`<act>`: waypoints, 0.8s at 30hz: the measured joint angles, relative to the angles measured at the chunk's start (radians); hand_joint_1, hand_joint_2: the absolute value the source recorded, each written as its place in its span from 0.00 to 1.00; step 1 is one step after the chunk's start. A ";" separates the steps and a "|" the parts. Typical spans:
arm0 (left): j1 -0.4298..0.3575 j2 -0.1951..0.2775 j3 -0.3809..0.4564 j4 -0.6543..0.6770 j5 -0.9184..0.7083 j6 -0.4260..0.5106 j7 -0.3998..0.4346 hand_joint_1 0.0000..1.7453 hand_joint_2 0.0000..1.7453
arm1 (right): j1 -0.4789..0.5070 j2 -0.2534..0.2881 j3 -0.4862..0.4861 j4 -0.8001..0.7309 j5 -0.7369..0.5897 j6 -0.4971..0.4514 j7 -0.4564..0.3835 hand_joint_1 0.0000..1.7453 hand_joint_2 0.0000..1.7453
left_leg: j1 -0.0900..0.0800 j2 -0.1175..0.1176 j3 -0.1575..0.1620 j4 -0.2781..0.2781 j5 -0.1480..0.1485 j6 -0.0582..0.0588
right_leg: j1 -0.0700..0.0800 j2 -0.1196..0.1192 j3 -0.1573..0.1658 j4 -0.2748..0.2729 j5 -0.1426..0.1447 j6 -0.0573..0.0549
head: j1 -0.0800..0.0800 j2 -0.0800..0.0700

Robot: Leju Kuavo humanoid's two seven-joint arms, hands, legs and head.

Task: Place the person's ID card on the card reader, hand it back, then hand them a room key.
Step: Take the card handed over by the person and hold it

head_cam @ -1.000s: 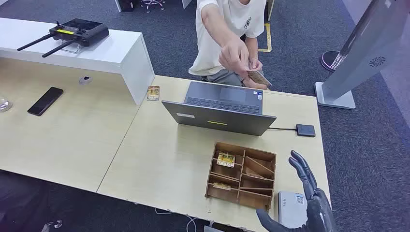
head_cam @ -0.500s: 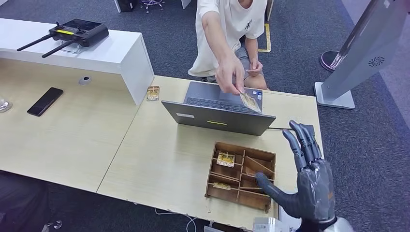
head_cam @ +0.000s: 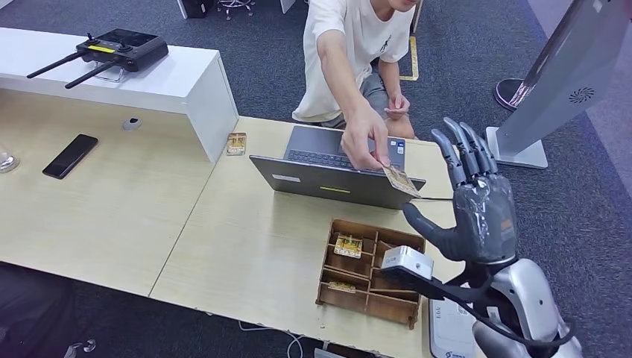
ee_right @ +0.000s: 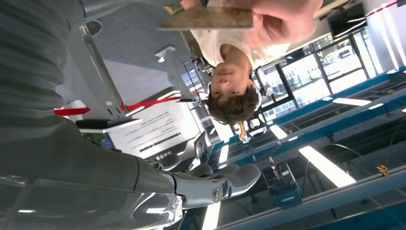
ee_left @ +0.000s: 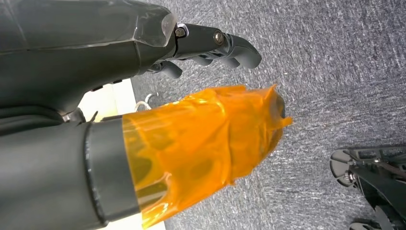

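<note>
Person's hand (head_cam: 365, 138) extends ID card (head_cam: 400, 180) over laptop (head_cam: 339, 168); right hand (head_cam: 477, 205) raised, fingers spread, empty, ready to receive. Left hand (ee_left: 143, 43) open, empty.

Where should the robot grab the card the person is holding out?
Probably the free end of the small brownish ID card. The person's hand pinches the end nearer them, so the end sticking out toward the robot's raised right hand is bare. Coming from the robot's side, thumb under and fingers over, suits the thin, flat card.

office reception | desk (head_cam: 112, 216) | laptop (head_cam: 339, 168) | carpet (head_cam: 566, 224)
</note>
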 joint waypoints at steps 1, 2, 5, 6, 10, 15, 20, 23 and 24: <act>0.000 -0.002 -0.003 -0.005 -0.003 -0.002 0.002 0.00 0.00 | -0.021 0.008 0.001 0.014 0.002 0.010 0.006 0.00 1.00 | 0.000 0.000 0.000 0.000 0.000 0.000 | 0.000 0.000 0.000 0.000 0.000 0.000 | 0.000 0.000; -0.001 -0.005 -0.006 -0.009 -0.006 -0.004 0.004 0.00 0.00 | -0.040 0.016 0.002 0.026 0.004 0.019 0.010 0.00 1.00 | 0.000 0.000 0.000 0.000 0.000 0.000 | 0.000 0.000 0.000 0.000 0.000 0.000 | 0.000 0.000; -0.001 -0.011 -0.014 -0.022 -0.011 -0.008 0.006 0.00 0.00 | -0.082 0.038 0.004 0.054 0.010 0.034 0.017 0.31 1.00 | 0.000 -0.001 0.000 0.000 0.001 -0.001 | 0.000 -0.001 0.000 0.000 0.000 0.000 | 0.000 0.000; -0.001 -0.013 -0.015 -0.026 -0.011 -0.009 0.006 0.00 0.00 | -0.090 0.043 0.004 0.062 0.011 0.036 0.017 0.55 1.00 | 0.000 -0.001 0.000 0.000 0.001 -0.001 | 0.000 -0.001 0.000 0.000 0.000 0.000 | 0.000 0.000; -0.001 -0.021 -0.017 -0.042 -0.014 -0.013 0.008 0.00 0.00 | -0.108 0.061 0.005 0.082 0.015 0.047 0.018 1.00 1.00 | 0.000 -0.001 0.000 0.000 0.001 -0.001 | 0.000 -0.001 0.000 0.000 0.000 0.000 | 0.000 0.000; 0.001 -0.030 -0.022 -0.062 -0.016 -0.019 0.009 0.00 0.00 | -0.112 0.076 0.003 0.097 0.015 0.058 0.021 1.00 1.00 | 0.000 -0.001 0.000 0.000 0.000 -0.001 | 0.000 -0.001 0.000 0.000 0.000 0.000 | 0.000 0.000; 0.004 -0.039 -0.023 -0.080 -0.016 -0.023 0.010 0.00 0.00 | -0.111 0.086 -0.001 0.109 0.016 0.067 0.020 1.00 1.00 | 0.000 -0.001 0.000 0.000 0.000 -0.001 | 0.000 -0.001 0.000 0.000 0.000 0.000 | 0.000 0.000; 0.006 -0.043 -0.023 -0.092 -0.016 -0.029 0.013 0.00 0.00 | -0.111 0.093 -0.004 0.114 0.019 0.072 0.020 1.00 1.00 | 0.000 -0.001 0.000 0.000 0.000 -0.001 | 0.000 -0.001 0.000 0.000 0.000 0.000 | 0.000 0.000; 0.007 -0.045 -0.024 -0.095 -0.016 -0.030 0.015 0.00 0.00 | -0.111 0.094 -0.004 0.116 0.019 0.074 0.020 1.00 1.00 | 0.000 -0.001 0.000 0.000 0.000 -0.001 | 0.000 -0.001 0.000 0.000 0.000 0.000 | 0.000 0.000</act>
